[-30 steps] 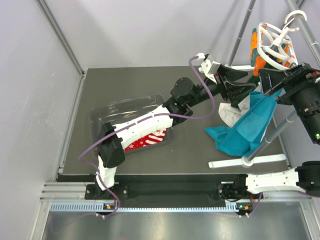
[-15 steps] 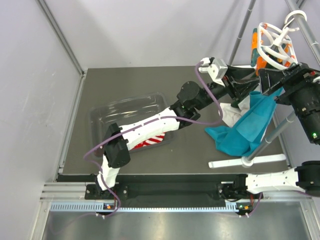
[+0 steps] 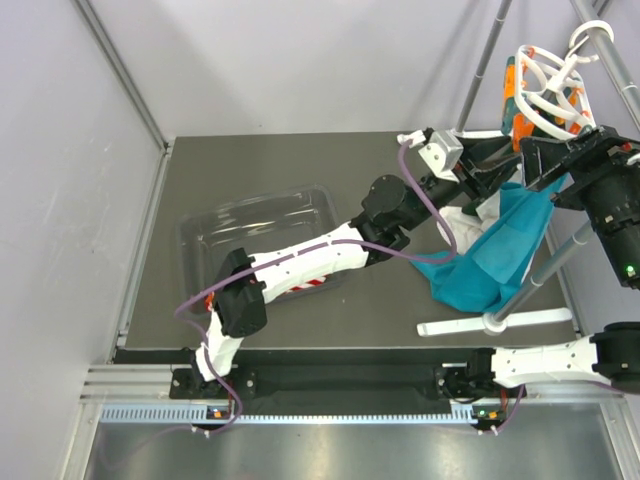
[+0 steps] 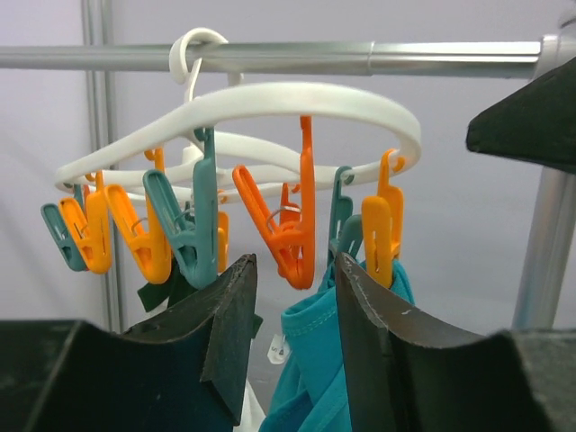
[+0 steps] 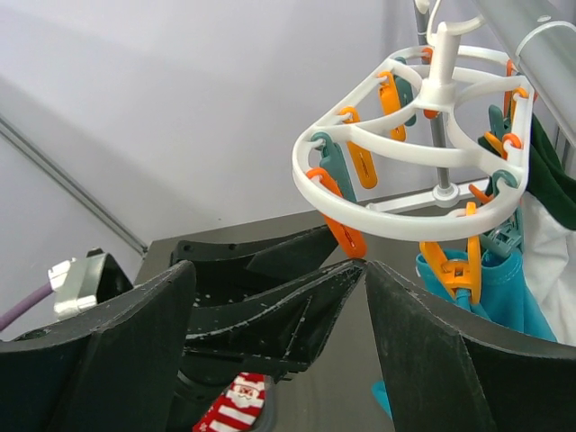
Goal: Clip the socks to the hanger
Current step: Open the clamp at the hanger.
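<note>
Left end effector (image 4: 292,263) is straddling one orange peg (image 4: 290,236) under the hanger (image 4: 270,101), jaws apart and not pinching yet, I'm guessing to squeeze it open. Right end effector (image 5: 279,270) is hovering just below the hanger, gaping wide, empty. Peg's dangling at a slant, long axis tilted. Striped sock (image 5: 236,407) is lying far from the hanger in the tray (image 3: 215,225), mostly hidden.
</note>
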